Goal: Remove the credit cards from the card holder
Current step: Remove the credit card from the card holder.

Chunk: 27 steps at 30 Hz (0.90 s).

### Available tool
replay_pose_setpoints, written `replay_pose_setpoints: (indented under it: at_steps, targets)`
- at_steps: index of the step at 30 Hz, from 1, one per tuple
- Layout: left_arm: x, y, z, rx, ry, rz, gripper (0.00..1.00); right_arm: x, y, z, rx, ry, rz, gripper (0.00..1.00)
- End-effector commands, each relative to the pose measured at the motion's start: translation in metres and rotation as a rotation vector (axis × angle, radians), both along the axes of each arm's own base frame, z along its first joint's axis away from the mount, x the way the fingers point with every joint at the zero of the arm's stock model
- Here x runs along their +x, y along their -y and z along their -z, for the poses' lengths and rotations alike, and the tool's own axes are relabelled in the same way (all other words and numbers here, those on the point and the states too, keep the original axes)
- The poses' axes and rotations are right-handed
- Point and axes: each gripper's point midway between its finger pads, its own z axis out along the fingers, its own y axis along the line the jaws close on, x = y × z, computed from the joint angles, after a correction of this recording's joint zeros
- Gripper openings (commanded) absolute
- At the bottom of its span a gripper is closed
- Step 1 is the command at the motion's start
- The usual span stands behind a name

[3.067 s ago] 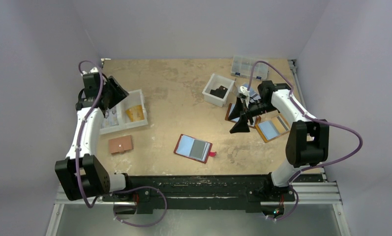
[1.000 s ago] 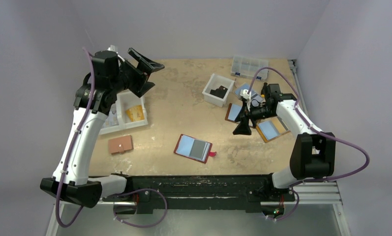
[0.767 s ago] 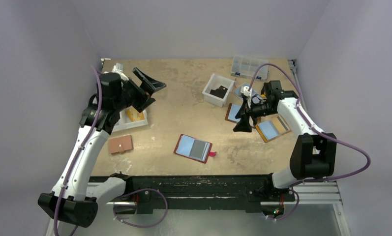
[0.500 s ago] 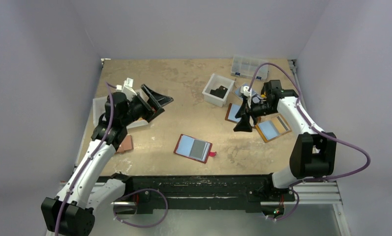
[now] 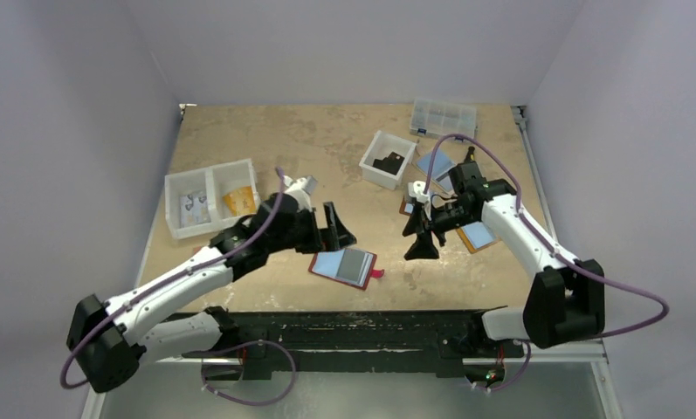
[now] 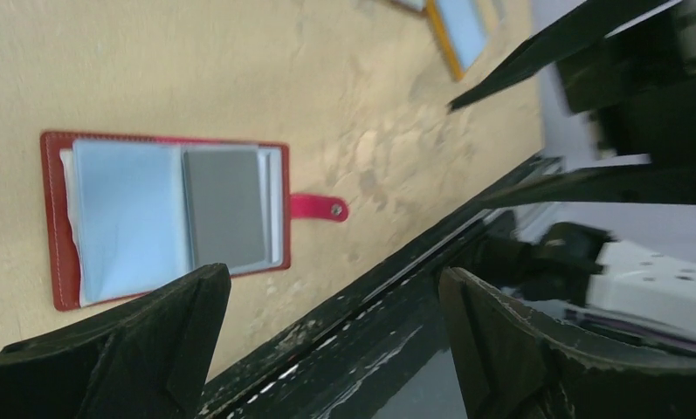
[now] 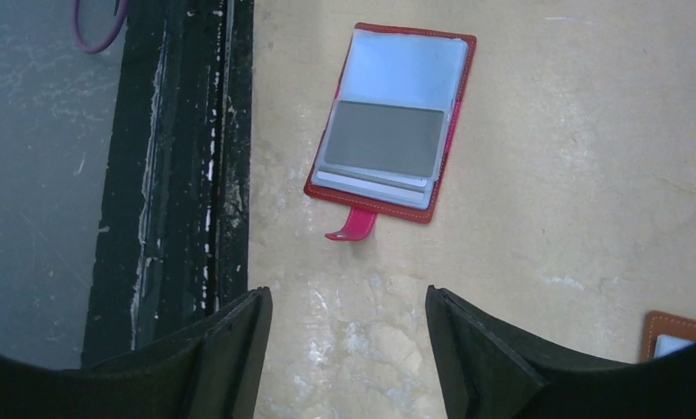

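The dark red card holder (image 5: 316, 262) lies open and flat near the table's front middle, its pink strap tab (image 5: 377, 273) pointing right. In its sleeves sit two credit cards, one light blue (image 6: 126, 214) and one grey (image 6: 224, 208); the right wrist view shows the same grey card (image 7: 386, 140) and light blue card (image 7: 405, 65). My left gripper (image 5: 337, 229) hovers just behind the holder's left part, open and empty. My right gripper (image 5: 418, 236) hangs to the right of the strap, also open and empty, with bare table between its fingers (image 7: 230, 340).
A white two-compartment tray (image 5: 206, 196) stands at the left. At the back right are a white bin (image 5: 388, 159) and a clear organiser box (image 5: 444, 118). An orange-tan holder (image 5: 479, 236) lies under the right arm. The black front rail (image 5: 361, 327) runs close to the card holder.
My left arm has swung from the back-left tray down to the table's middle, next to the card holder. My right gripper has drifted nearer and left, towards the strap.
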Motion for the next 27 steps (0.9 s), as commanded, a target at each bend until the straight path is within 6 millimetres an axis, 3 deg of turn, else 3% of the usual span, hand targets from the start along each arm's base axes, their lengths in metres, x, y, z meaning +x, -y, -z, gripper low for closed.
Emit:
replay_pose_setpoints:
  at_steps: [1, 8, 17, 27]
  targets:
    - [-0.002, 0.011, 0.037, 0.276, 0.065, -0.031, 0.97, 0.005, 0.0, -0.009, 0.019, 0.089, 0.038, 0.81]
    - [-0.008, 0.026, 0.074, 0.572, 0.064, -0.059, 0.94, 0.008, 0.001, 0.002, 0.009, 0.066, 0.069, 0.82]
    - [-0.015, 0.035, 0.117, 0.66, 0.023, -0.046, 0.74, 0.013, 0.003, 0.017, -0.013, 0.039, 0.069, 0.82]
    - [-0.015, 0.039, 0.143, 0.72, -0.013, -0.033, 0.74, 0.019, 0.01, 0.021, -0.032, 0.039, 0.09, 0.82]
